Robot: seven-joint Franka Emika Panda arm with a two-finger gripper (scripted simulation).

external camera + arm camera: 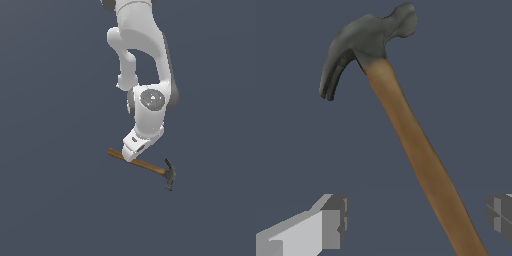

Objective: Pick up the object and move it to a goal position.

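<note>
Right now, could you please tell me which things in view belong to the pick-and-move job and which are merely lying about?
Belonging to the job:
- the small claw hammer with a slim brown wooden handle and dark grey-green metal head
- the white arm's gripper, fingers apart on either side of the handle

Just lying about:
- no other loose thing shows; only the plain dark blue-grey surface under the hammer
</note>
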